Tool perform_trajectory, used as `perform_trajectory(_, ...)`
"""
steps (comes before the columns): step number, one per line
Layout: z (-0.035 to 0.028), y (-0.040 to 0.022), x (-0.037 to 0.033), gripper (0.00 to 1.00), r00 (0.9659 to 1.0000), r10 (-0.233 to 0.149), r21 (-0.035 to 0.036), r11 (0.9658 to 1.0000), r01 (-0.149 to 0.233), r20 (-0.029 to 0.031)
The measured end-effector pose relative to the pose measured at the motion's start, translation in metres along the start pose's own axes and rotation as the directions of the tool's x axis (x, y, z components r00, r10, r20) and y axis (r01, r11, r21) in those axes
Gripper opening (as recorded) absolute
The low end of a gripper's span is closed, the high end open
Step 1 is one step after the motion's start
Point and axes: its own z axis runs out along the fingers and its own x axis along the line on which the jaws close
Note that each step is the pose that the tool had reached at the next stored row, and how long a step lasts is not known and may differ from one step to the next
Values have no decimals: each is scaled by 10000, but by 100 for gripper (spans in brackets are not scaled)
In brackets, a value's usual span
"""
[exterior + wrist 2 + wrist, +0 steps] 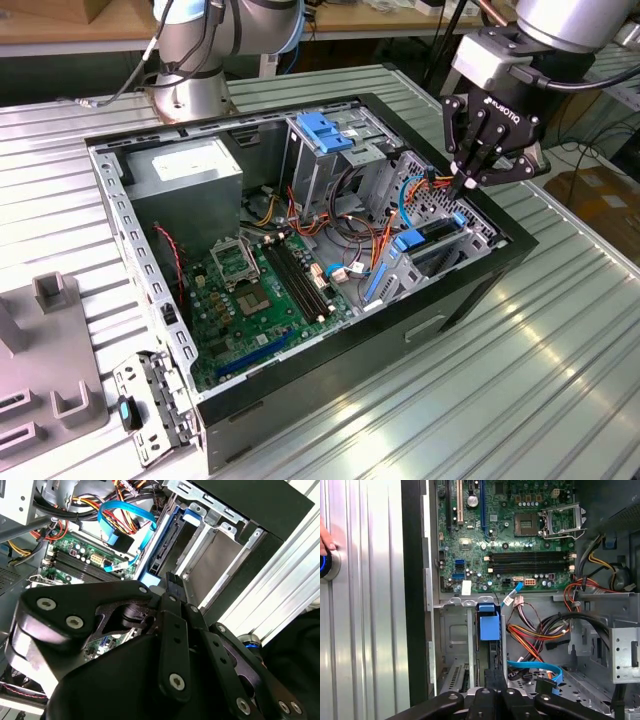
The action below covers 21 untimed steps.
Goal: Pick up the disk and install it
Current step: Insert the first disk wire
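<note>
The disk [425, 238] stands on edge in the drive bay at the case's corner on the exterior view's right, grey with a blue carrier rail. Its blue end tab [489, 626] shows in the first wrist view, and its dark edge beside the blue rail [165, 545] shows in the second wrist view. My gripper [468, 186] hangs just above the disk's outer end, its black fingers [172, 587] pressed together and shut with nothing between them. The fingertips [495, 677] line up over the slot where the disk sits.
The open case [500, 275] holds a green motherboard [260, 290], a grey box with a white label [185, 170] and a tall cage with a blue latch [322, 130]. Orange and blue cables [535, 667] lie beside the bay. A fingertip [326, 542] rests near a blue-lit button.
</note>
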Motion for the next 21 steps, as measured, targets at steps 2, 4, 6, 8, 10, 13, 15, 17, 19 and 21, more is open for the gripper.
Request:
perform_trajectory(2,0,0,0,11,10000,1,0,10000,-1,0)
perform_trajectory(4,0,0,0,11,10000,0,0,10000,0,-1)
perform_trajectory(6,0,0,0,11,10000,0,0,10000,0,-1)
perform_trajectory(8,0,0,0,11,10000,0,0,10000,0,-2)
perform_trajectory(10,1,0,0,11,10000,-11,0,10000,11,-6)
perform_trajectory(13,4,-33,-2,11,9989,-474,4,9989,474,-14)
perform_trajectory(15,7,-49,-2,11,9973,-741,7,9973,741,-12)
perform_trajectory(17,11,-82,-2,11,9958,-916,8,9958,916,-12)
perform_trajectory(19,17,-157,-10,11,9955,-952,10,9955,952,-10)
perform_trajectory(21,21,-246,-46,11,9954,-961,10,9954,961,-11)
